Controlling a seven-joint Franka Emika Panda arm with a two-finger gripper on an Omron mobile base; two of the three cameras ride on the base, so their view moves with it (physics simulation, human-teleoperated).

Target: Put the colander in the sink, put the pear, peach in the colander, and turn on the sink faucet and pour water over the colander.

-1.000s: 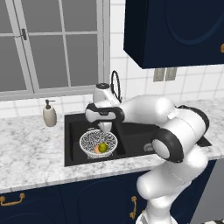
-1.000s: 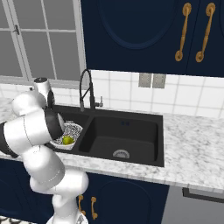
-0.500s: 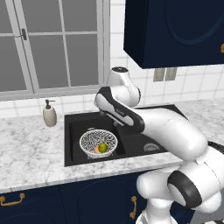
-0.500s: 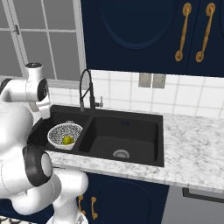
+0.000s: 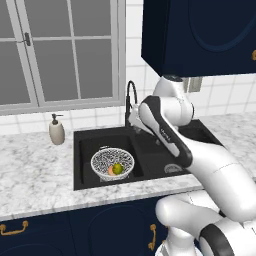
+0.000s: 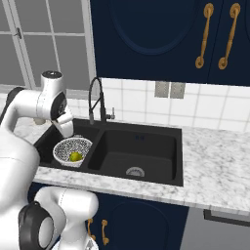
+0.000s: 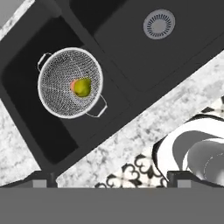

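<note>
We have the gripper (image 7: 112, 177) open, jaws wide, holding nothing, high over the sink (image 7: 131, 94) and looking down past its front rim. Below it the colander (image 7: 70, 82) sits in the left basin, pear (image 7: 82, 87) and peach (image 7: 73, 85) inside, touching. Sink faucet (image 5: 130, 97) stands at the back rim between the basins; our forearm crosses just in front of it. Soap dispenser (image 5: 56, 129) on the worktop (image 5: 35, 170) at the sink's back left corner, apart. Versus a second ago: gripper was down at the colander, now lifted clear and swung rightward; fruit and colander unmoved.
</note>
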